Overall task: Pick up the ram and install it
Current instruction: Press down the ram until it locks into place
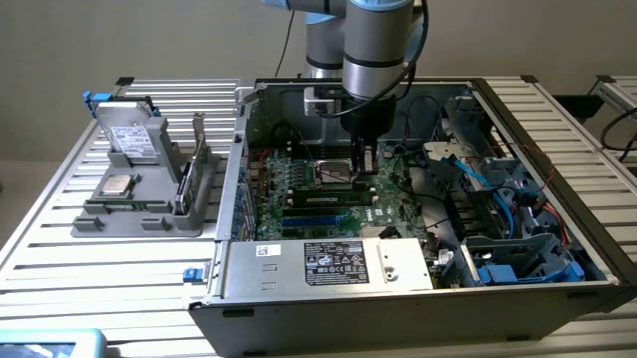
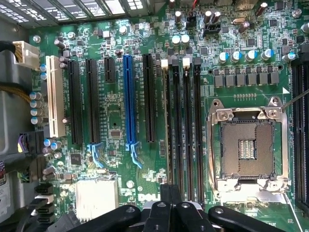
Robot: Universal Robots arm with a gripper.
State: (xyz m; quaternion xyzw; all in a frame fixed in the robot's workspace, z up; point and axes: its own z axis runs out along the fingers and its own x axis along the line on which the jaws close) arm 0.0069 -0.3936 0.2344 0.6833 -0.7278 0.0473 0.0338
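Observation:
In the exterior view the ram, a narrow dark stick with a pale label, stands on edge in a memory slot on the motherboard inside the open computer case. My gripper hangs just above the board, between the ram and the CPU socket. In the wrist view my gripper is shut, its black fingertips pressed together with nothing visible between them. It sits over one end of the row of long black memory slots. The open CPU socket lies beside those slots.
A grey holder on the slatted table at the exterior view's left carries a drive, a chip and a green card with a metal bracket. The power supply, drive cages and loose cables crowd the case around the board.

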